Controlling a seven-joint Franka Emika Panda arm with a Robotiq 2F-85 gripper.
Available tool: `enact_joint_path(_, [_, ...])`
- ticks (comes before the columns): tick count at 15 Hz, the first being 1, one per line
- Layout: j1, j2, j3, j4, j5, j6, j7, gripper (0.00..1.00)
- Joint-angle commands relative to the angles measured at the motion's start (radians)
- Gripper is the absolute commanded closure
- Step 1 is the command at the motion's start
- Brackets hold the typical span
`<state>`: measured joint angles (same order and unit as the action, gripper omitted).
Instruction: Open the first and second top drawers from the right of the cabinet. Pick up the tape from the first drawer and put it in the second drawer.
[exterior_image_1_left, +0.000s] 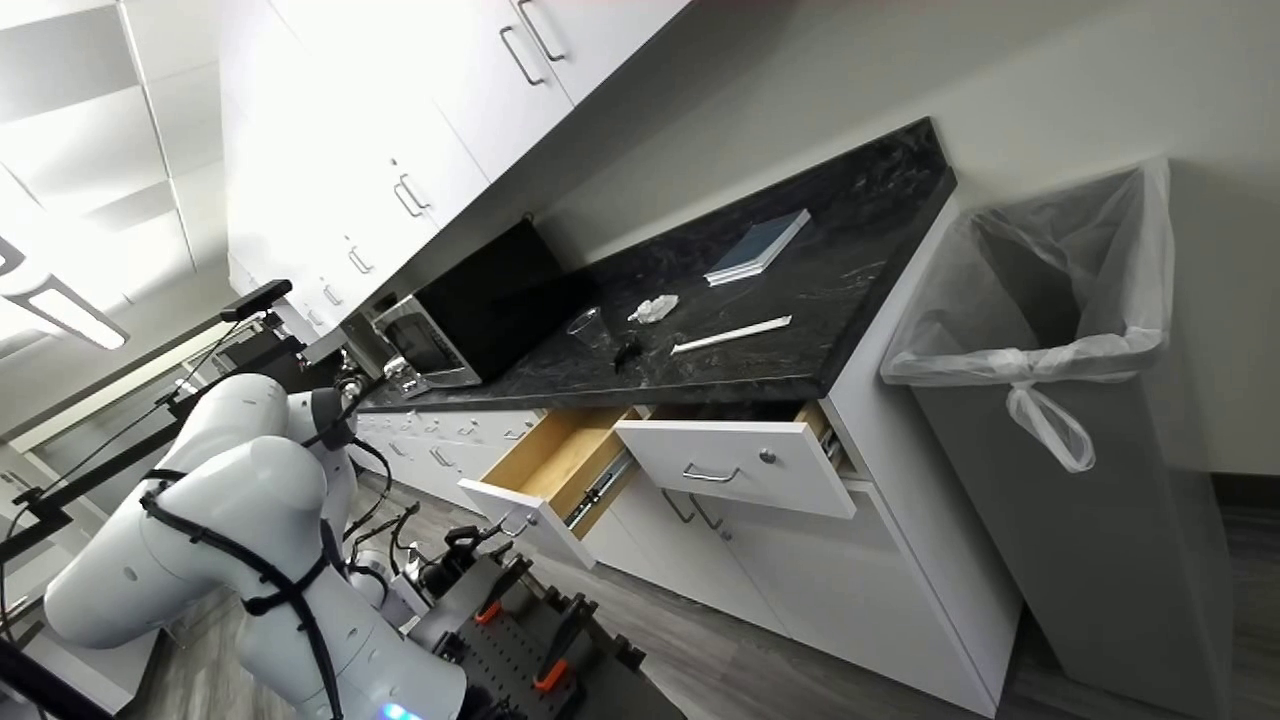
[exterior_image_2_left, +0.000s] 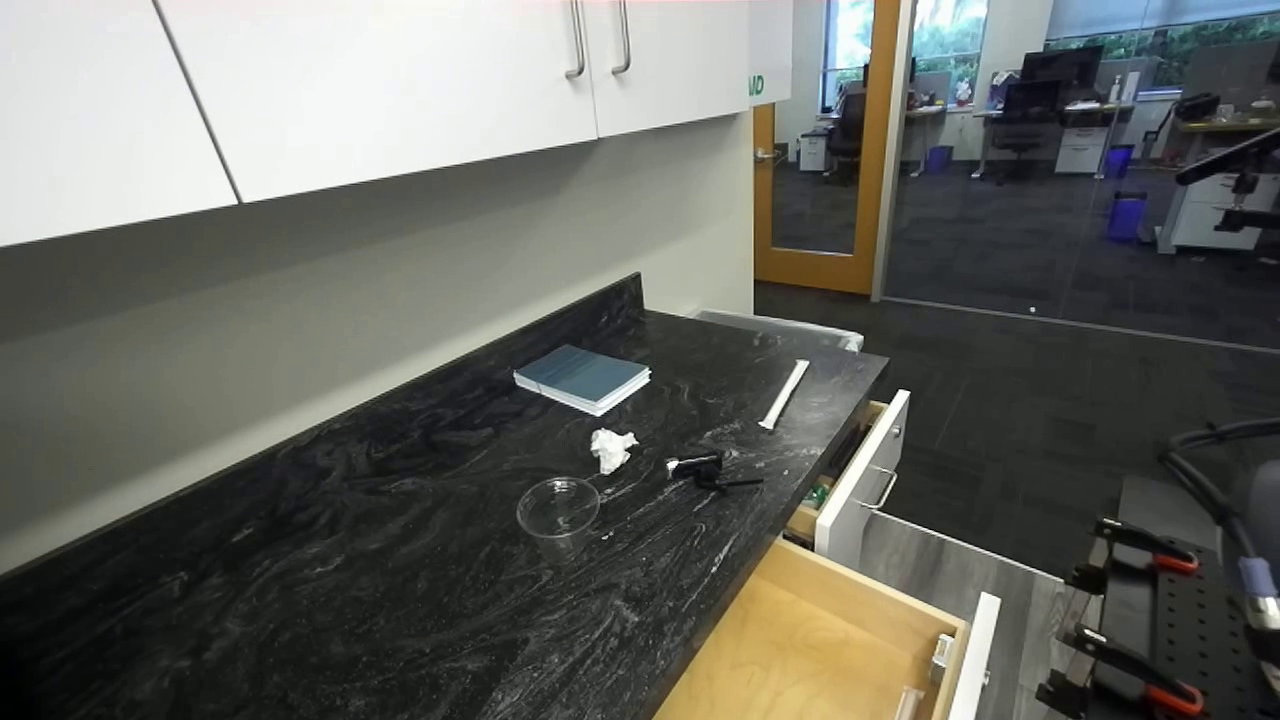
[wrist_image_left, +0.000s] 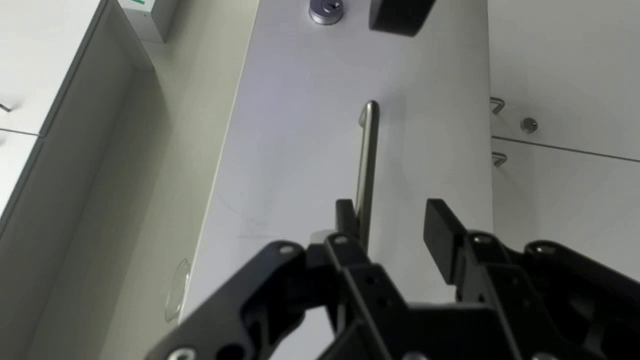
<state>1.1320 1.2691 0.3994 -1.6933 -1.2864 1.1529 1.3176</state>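
Gripper (wrist_image_left: 392, 225): your jaws are standing apart, lower middle of wrist view; bar handle (wrist_image_left: 369, 160) of second drawer (wrist_image_left: 300, 150) is running down just beside finger (wrist_image_left: 345, 215) on frame left; whether touching, you cannot tell. In exterior view, second drawer is sitting pulled out near centre; wider first drawer (exterior_image_1_left: 740, 450), just right of it, is standing partly out.

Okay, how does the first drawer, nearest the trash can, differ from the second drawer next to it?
The first drawer is pulled out less; the second drawer sticks out farther. Something green shows inside the first, while the second shows a broad stretch of light wood bottom. The open gripper is at the second's handle, not the first's. Both are white-fronted, with silver bar handles.
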Motion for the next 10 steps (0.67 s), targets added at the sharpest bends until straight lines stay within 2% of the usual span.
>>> enact_joint_path(1, [-0.044,-0.098,0.04,-0.106,0.047,0.096,-0.021,0.27])
enact_joint_path(4, [-0.04,-0.196,0.065,-0.189,0.052,0.113,-0.016,0.05])
enact_joint_path(5, [-0.038,-0.24,0.075,-0.223,0.051,0.106,-0.012,0.01])
enact_joint_path(10, [-0.084,-0.495,0.126,-0.393,0.128,0.122,-0.008,0.0])
